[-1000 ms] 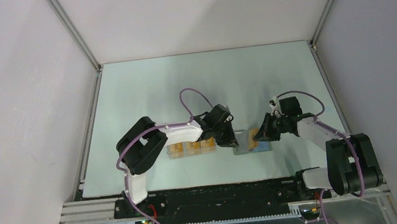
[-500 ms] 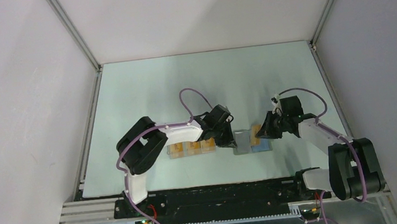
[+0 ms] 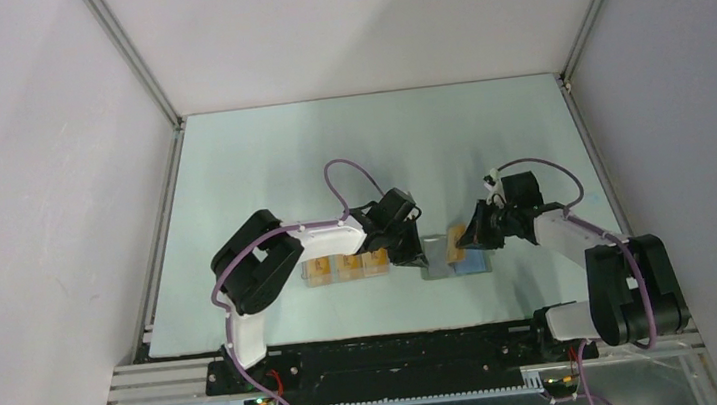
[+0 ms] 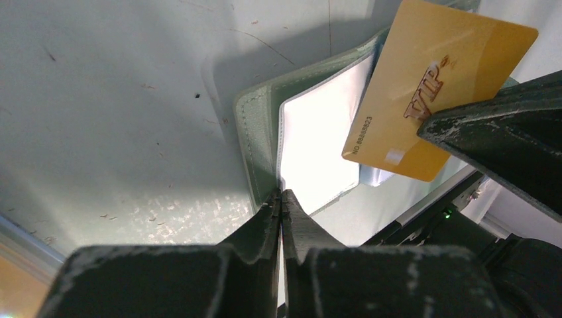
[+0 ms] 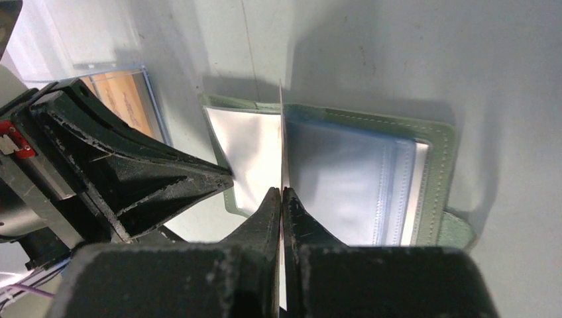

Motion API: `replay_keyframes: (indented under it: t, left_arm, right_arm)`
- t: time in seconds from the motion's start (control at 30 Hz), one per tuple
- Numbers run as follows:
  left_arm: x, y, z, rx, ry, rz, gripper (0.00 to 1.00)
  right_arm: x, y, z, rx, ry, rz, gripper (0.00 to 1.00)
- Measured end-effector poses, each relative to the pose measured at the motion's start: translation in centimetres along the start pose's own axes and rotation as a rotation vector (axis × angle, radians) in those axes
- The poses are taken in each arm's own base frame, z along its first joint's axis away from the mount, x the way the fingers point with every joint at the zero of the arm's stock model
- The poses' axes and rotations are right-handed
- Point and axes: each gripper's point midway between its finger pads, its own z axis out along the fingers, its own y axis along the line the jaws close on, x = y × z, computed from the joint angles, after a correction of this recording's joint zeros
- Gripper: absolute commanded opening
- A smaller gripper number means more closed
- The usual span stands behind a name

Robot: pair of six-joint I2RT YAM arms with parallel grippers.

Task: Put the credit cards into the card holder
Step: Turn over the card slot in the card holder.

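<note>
The left gripper [image 4: 281, 199] is pinched on the edge of the open holder [image 4: 260, 132], lower centre of its wrist view. The right gripper [image 5: 281, 197] clamps 1 card [image 4: 434, 86], upper right there, tilted over the sleeves [image 5: 344, 172]. Best to pin that edge flat, line the card up with 1 sleeve mouth, then slide slowly.

Pale table [image 3: 261, 172] bears open card holder [image 3: 438, 260], clear box [image 3: 304, 273].

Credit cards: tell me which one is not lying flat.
The gold card pinched in the right gripper, standing on edge over the open card holder. The other three lie flat in a row near the left arm.
</note>
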Motion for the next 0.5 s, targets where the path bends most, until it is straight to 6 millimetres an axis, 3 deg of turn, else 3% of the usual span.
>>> replay_keyframes:
  t: [0.5]
  left_arm:
    - [0.2, -0.1, 0.1, 0.004, 0.021, -0.003, 0.06]
  right_arm:
    - [2.0, 0.6, 0.6, -0.043, 0.094, 0.008, 0.00]
